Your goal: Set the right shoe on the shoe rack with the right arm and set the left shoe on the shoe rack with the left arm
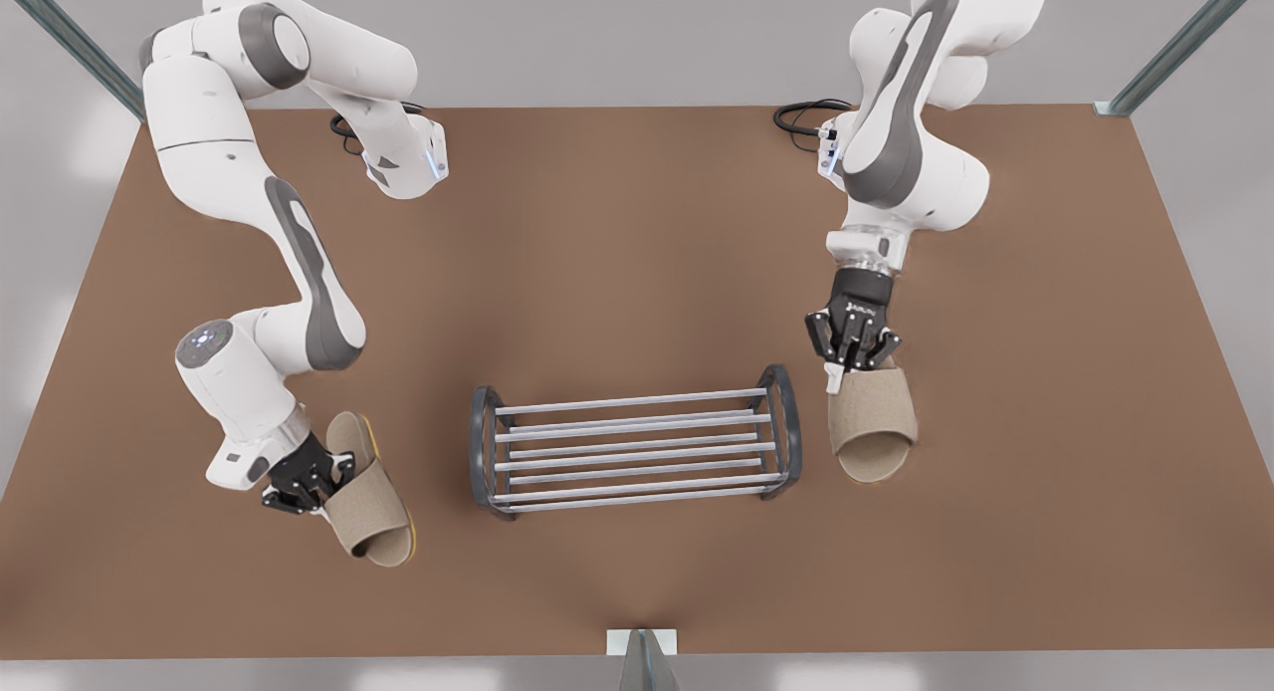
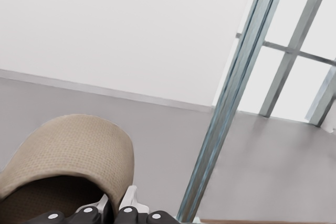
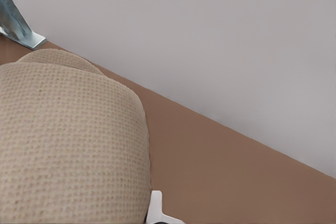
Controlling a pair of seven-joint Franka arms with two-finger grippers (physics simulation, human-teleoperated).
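since both grippers are already clamped on slippers, these notes start at the fingers. left gripper point(image 1: 320, 494), at the front view's left, is closed on the side of the strap of the left shoe point(image 1: 373, 507); in the left wrist view the strap edge sits between the white fingertips point(image 2: 131, 199). that shoe hangs tilted, yellow sole edge showing, and appears to be off the table point(image 1: 597, 253). right gripper point(image 1: 842, 372), at the front view's right, pinches the heel-side edge of the strap of the right shoe point(image 1: 873, 422); the shoe lies flat with its toe pointing away from the arm, and i cannot tell whether it has left the table.

risks, as i judge them:
- both grips are on soft strap fabric near an edge, so a shoe could sag, swing or slip out during the carry.
- the left shoe's tilt could land it on its side, or let it drop between the bars.
- a low carry could catch a sole on a dark end frame.

shoe rack point(image 1: 485, 452) stands between the two grippers, with nothing on it. it is just beside the right shoe and farther from the left shoe.
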